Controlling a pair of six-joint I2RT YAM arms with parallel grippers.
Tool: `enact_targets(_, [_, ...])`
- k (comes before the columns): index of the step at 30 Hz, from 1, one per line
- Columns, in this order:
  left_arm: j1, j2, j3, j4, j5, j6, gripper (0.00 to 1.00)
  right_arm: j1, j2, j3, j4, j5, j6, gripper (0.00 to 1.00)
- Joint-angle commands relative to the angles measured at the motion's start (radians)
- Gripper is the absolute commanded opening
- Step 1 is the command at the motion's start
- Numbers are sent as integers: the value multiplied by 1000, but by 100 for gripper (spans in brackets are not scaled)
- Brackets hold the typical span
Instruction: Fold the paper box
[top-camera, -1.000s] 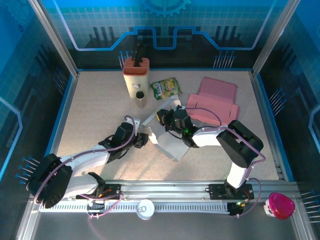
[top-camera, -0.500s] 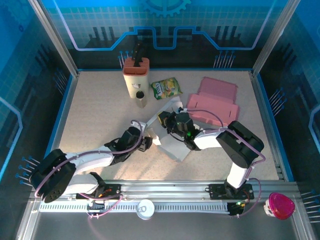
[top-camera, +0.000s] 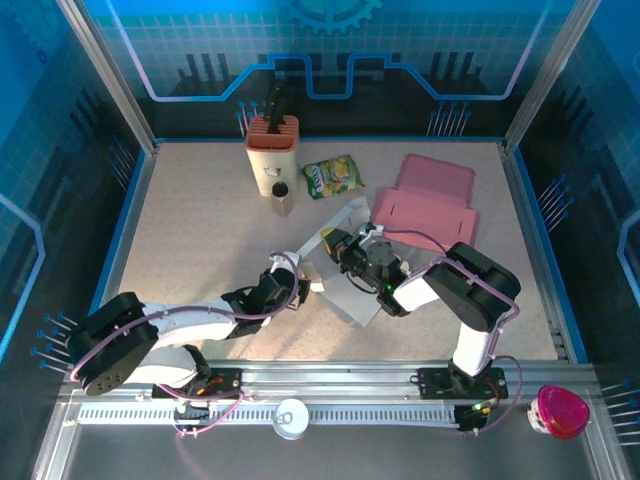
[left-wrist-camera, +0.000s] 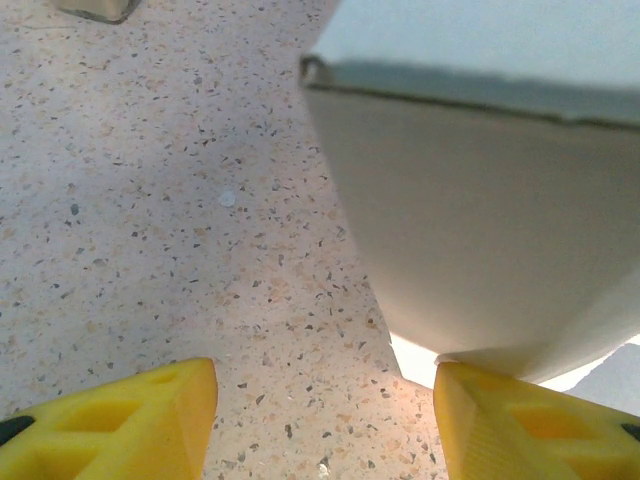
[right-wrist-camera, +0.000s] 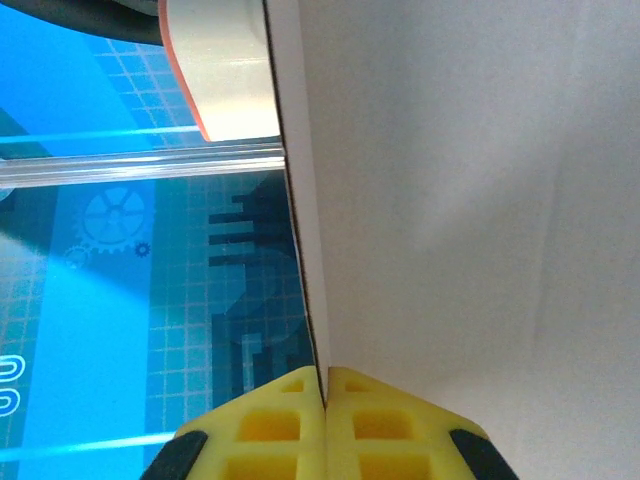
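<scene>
The white paper box (top-camera: 348, 290) lies partly folded at the table's middle, one panel raised. My right gripper (top-camera: 334, 243) is at its far upper edge, shut on that raised white panel (right-wrist-camera: 450, 200), whose thin edge runs down between the yellow fingers (right-wrist-camera: 400, 425). My left gripper (top-camera: 308, 284) is low at the box's left side. In the left wrist view it (left-wrist-camera: 325, 420) stands open over bare table, and the box wall (left-wrist-camera: 480, 230) rises ahead to the right. The right yellow fingertip (left-wrist-camera: 530, 425) sits right under a corner of the box.
A flat pink paper box (top-camera: 425, 205) lies at the back right, just behind the right arm. A beige knife block (top-camera: 272, 150), a small dark-lidded jar (top-camera: 281, 198) and a green snack bag (top-camera: 332, 177) stand at the back.
My left gripper has slid right along the table up to the box's left side and opened a little wider. My right gripper has kept hold of the panel and turned it more upright.
</scene>
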Motion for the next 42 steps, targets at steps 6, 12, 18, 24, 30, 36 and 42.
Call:
enact_targets(6, [-72, -32, -13, 135, -56, -6, 57, -9, 7, -7, 56, -13, -19, 0])
enact_targets(12, [-103, -79, -45, 128, -83, -29, 58, -14, 9, 0, 70, -8, -11, 0])
enact_targets(18, [-77, -164, -77, 38, -139, -36, 60, -7, -23, 31, 10, -15, -23, 0])
enact_targets(24, [-52, -313, -156, 83, 4, 41, 58, -5, 28, 62, 26, -19, -14, 0])
enact_targets(30, [-55, -491, -223, -21, 92, 25, 56, -16, 43, 73, 31, -33, -8, 0])
enact_targets(36, [-54, -609, -264, -66, 26, 20, 41, -26, 33, 84, -4, -47, -12, 0])
enact_targets(42, [41, -468, -191, -117, -83, -80, 42, -29, 35, 89, -18, -60, -7, 0])
